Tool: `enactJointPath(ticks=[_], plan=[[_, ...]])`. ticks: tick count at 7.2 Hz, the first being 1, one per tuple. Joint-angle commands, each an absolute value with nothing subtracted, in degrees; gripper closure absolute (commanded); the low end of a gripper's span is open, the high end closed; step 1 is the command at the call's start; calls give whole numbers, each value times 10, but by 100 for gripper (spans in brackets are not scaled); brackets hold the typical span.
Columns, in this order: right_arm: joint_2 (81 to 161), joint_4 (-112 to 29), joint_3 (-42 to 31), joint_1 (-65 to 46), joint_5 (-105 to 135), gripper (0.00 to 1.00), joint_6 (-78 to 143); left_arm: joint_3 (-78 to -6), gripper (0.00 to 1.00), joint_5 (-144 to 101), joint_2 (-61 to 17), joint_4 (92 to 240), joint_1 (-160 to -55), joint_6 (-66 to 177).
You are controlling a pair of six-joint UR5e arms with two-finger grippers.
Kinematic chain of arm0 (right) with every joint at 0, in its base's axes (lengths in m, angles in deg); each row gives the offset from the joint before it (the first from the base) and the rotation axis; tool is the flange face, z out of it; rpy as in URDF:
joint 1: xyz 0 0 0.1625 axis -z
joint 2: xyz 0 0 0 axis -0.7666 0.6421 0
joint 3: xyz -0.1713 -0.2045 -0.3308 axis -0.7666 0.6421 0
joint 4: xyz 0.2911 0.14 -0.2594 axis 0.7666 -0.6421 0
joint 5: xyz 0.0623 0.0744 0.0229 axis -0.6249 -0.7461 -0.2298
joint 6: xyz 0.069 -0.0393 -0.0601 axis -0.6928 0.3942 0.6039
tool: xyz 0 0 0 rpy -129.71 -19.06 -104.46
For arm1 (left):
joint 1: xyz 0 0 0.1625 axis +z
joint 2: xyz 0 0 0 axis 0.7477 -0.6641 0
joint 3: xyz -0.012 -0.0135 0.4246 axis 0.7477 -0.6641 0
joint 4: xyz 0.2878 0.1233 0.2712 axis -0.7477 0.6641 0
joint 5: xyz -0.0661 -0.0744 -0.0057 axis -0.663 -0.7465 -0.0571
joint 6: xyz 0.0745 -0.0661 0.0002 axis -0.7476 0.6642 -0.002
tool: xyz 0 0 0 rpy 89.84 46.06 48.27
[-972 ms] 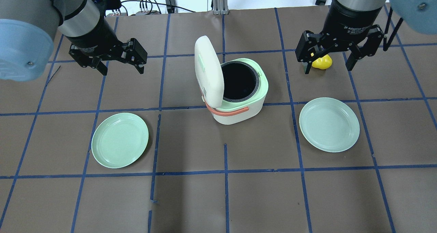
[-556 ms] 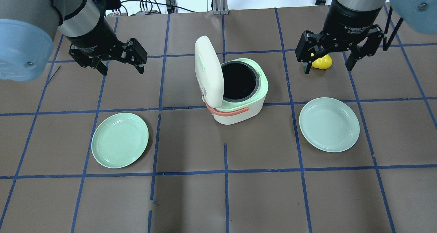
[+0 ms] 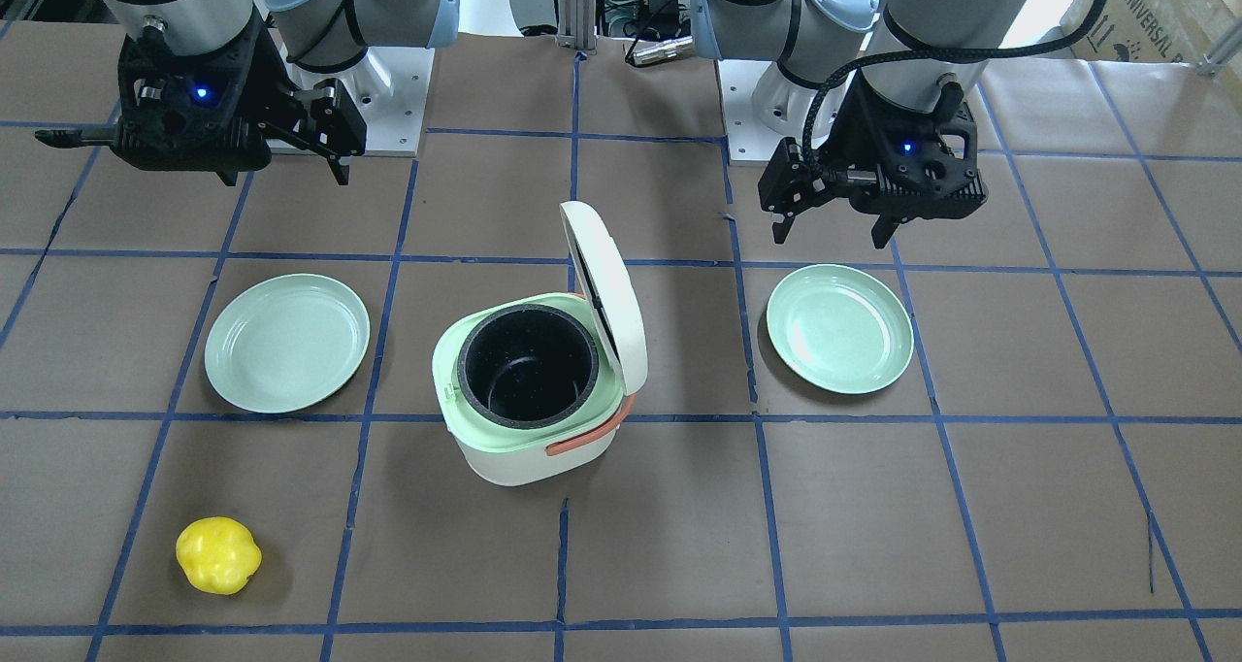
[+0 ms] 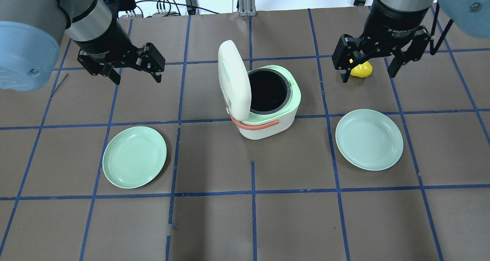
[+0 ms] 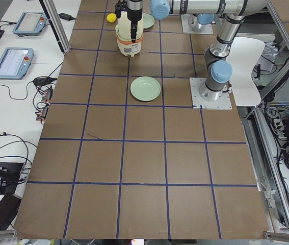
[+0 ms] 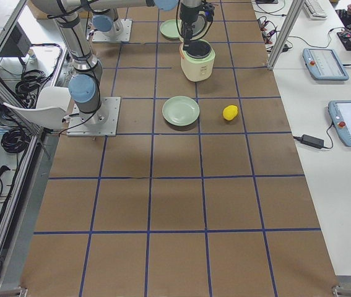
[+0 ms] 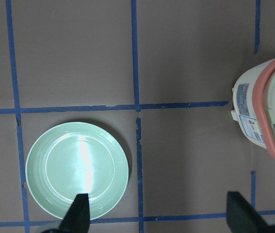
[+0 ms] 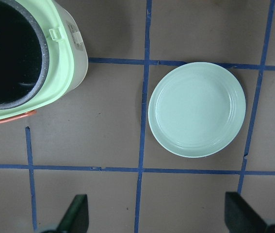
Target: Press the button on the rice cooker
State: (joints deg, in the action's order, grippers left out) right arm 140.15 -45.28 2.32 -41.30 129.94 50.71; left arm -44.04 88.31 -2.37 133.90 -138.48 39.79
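The white rice cooker (image 4: 264, 131) stands mid-table with its orange-red handle, pale green rim and black inner pot. Its white lid (image 4: 233, 79) is hinged up and open. It also shows in the front view (image 3: 514, 453), the left wrist view (image 7: 268, 116) and the right wrist view (image 8: 74, 63). A small tab (image 8: 55, 33) sits on the green rim. My left gripper (image 4: 136, 77) is open and empty, in the air well to the cooker's left. My right gripper (image 4: 368, 77) is open and empty, in the air to its right.
Two pale green plates lie on the table, one on the left (image 4: 134, 157) and one on the right (image 4: 369, 139). A yellow lumpy object (image 4: 361, 69) lies beyond the right gripper and shows in the front view (image 3: 218, 555). The brown table has blue tape lines.
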Motion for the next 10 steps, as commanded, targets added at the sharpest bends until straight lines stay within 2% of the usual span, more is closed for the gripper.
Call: enactJointPath(ticks=[1, 10], plan=[[1401, -453, 23, -415, 1300, 0, 503, -440, 0, 883, -23, 1339, -1385, 398], [1401, -452, 23, -416, 1292, 0, 504, -440, 0, 883, -23, 1339, -1385, 398]])
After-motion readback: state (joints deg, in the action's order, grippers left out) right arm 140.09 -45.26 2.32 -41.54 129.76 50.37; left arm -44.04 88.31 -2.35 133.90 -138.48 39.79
